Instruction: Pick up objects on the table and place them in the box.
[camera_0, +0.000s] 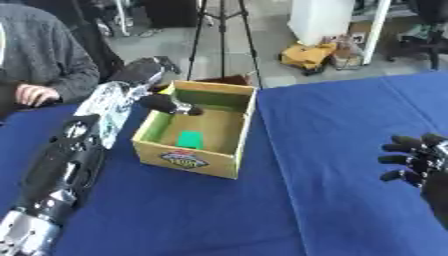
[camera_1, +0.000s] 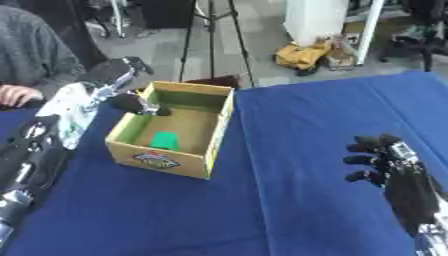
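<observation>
left hand reached over the box, fingers open, grip contents unclear; green object lay inside. right hand idled, fingers apart, near the table's right edge. wrist could nudge the box's rim.

The worktop is covered by a matt, smooth blue cloth. The open yellow-brown cardboard box is seen with a dull papery surface, green-lined inner walls, a printed label on its front, and a flat green object lying inside. The left arm is clad in shiny silver metal and black plastic, and the black right hand looks matt.
</observation>
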